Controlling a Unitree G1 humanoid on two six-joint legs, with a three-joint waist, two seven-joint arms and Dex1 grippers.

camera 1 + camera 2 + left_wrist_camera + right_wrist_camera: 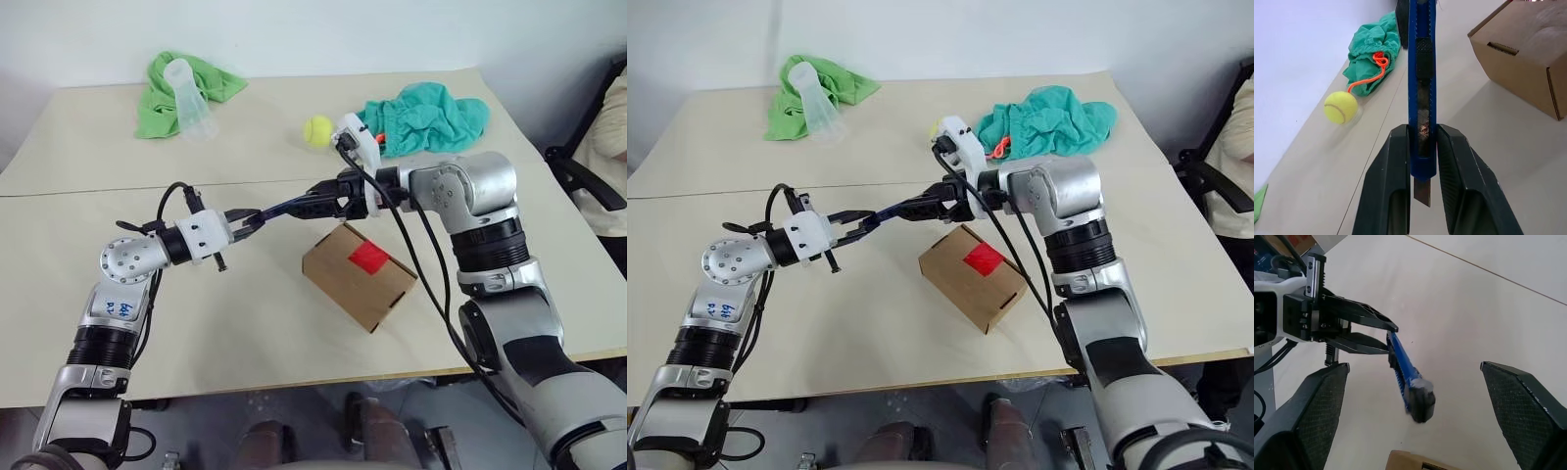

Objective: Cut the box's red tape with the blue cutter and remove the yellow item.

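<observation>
The blue cutter hangs level above the table, and my left gripper is shut on its blade end. In the left wrist view the cutter runs out between the black fingers. My right gripper is open, with one finger on each side of the cutter's far end and a gap to both. Below them the box lies closed on the table, the red tape on its top. The yellow item is in view.
A yellow-green tennis ball lies beside a teal cloth with an orange cord. At the back left, a green cloth lies under a clear plastic cup. A person's arm shows at the right edge.
</observation>
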